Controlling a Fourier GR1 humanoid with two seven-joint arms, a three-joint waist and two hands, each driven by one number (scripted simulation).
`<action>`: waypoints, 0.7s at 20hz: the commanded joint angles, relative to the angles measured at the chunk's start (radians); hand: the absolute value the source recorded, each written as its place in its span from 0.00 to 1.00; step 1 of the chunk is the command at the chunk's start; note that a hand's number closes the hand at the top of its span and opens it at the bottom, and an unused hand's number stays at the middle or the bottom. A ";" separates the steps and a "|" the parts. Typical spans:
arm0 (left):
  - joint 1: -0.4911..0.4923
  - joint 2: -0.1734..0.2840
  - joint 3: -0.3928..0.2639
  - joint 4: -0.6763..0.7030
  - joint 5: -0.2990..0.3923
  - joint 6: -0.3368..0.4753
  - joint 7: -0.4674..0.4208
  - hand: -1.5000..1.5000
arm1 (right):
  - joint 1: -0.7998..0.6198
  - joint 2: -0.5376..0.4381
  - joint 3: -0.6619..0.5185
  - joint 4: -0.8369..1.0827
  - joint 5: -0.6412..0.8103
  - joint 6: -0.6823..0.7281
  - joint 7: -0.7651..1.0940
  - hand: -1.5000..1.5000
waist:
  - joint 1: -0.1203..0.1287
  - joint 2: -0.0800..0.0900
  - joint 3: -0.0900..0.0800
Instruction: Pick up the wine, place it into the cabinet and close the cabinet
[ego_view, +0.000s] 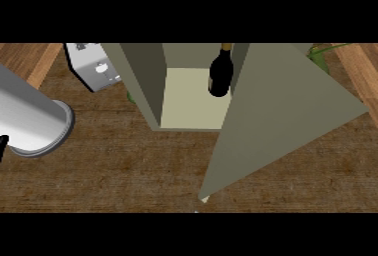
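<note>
The dark wine bottle (218, 72) stands upright inside the grey-green cabinet (144, 80), on its pale shelf floor near the right side. The cabinet door (277, 115) is swung wide open toward me and to the right, and its edge hides part of the bottle's right side. A white cylindrical object stands at the left. Only a black sliver of my left hand (3, 147) shows at the picture's left edge, well clear of the cabinet. My right hand does not appear in the head view.
A light grey appliance (92, 65) sits just left of the cabinet at the back. Green leaves (319, 55) show behind the door at the top right. The dark wooden counter (111, 175) spreads in front of the cabinet.
</note>
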 joint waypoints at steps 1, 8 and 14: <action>-0.023 0.004 0.037 0.034 0.044 -0.049 0.029 0.00 | -0.151 0.094 0.177 0.080 0.072 -0.108 0.010 1.00 | 0.001 0.001 -0.001; -0.076 -0.005 0.044 0.039 0.074 -0.072 0.084 0.00 | -0.368 0.090 0.081 0.166 0.027 -0.208 0.072 1.00 | 0.010 0.006 -0.001; -0.077 -0.037 -0.004 0.015 0.027 -0.021 0.096 0.00 | -0.508 0.089 -0.039 0.234 -0.130 -0.266 0.077 1.00 | 0.038 0.012 -0.001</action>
